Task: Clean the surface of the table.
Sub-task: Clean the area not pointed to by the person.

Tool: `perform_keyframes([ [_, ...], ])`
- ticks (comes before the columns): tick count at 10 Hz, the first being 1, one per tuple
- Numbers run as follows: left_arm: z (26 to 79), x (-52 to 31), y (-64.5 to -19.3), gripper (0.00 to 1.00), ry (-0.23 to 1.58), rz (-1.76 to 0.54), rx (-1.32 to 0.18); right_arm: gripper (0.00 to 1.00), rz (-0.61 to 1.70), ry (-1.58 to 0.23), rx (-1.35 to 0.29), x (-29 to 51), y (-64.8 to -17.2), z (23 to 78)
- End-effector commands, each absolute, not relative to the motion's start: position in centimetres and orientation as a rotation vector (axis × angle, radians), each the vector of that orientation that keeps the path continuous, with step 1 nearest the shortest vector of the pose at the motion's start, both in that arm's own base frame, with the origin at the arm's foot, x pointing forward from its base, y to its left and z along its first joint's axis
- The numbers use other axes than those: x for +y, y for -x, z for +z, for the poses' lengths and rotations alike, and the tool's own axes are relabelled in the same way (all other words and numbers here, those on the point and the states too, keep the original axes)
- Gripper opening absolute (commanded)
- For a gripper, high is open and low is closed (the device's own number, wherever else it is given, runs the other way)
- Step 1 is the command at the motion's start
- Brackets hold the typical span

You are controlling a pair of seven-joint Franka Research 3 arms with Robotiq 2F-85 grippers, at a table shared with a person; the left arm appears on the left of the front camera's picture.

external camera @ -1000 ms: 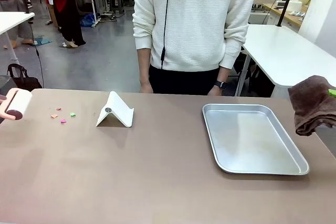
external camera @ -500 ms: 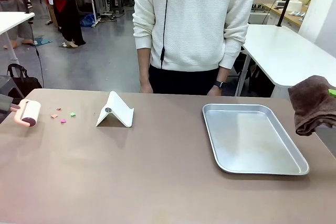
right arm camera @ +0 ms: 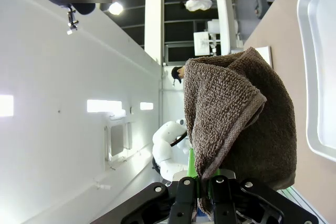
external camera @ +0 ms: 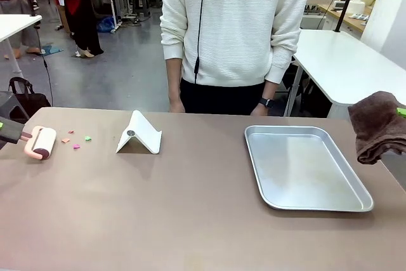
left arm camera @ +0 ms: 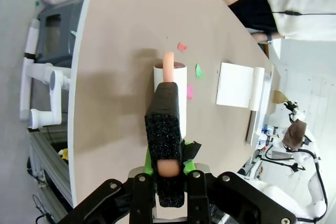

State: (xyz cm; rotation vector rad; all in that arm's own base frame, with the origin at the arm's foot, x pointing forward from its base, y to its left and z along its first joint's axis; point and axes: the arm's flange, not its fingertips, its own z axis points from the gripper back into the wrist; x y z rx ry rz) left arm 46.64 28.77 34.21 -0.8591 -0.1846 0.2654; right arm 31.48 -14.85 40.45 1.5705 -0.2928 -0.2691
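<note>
The taupe-brown table (external camera: 190,207) stretches across the front view. My left gripper (external camera: 5,131) at the far left edge is shut on the black foam handle of a pink lint roller (external camera: 40,142), whose white roll rests on the table. In the left wrist view the lint roller (left arm camera: 169,85) lies just short of several small coloured paper scraps (left arm camera: 190,92). Those paper scraps (external camera: 76,142) sit just right of the roller. My right gripper (right arm camera: 202,184) is shut on a brown towel (right arm camera: 239,119), and that towel (external camera: 375,125) hangs at the right edge above the table.
A white folded stand (external camera: 139,134) sits left of centre. A shiny steel tray (external camera: 304,168) lies on the right half. A person in a white sweater (external camera: 231,23) stands at the far side, hands at the table's edge. White tables stand behind.
The left gripper has brought the lint roller down and to the right, from raised at the left edge to resting on the table near the scraps. The right arm has stayed still.
</note>
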Motion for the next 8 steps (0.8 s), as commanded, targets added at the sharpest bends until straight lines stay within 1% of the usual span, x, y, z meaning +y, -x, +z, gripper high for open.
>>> perform_keyframes([
  [1, 32.9, 26.9, -46.2, 0.22, 0.799, 0.293, -0.207, 0.07, -0.257, -1.571, -0.294, -14.8, -31.4, 40.8],
  [4, 32.0, 24.6, -46.5, 0.22, 0.808, 0.283, -0.169, 0.07, -0.257, -1.571, -0.294, -14.8, -31.4, 40.8],
  [6, 31.7, 22.7, -47.2, 0.22, 0.840, 0.315, -0.141, 0.07, -0.257, -1.571, -0.294, -14.8, -31.4, 40.8],
  [8, 31.4, 20.6, -48.2, 0.22, 0.835, 0.286, -0.114, 0.07, -0.257, -1.571, -0.294, -14.8, -31.4, 40.8],
])
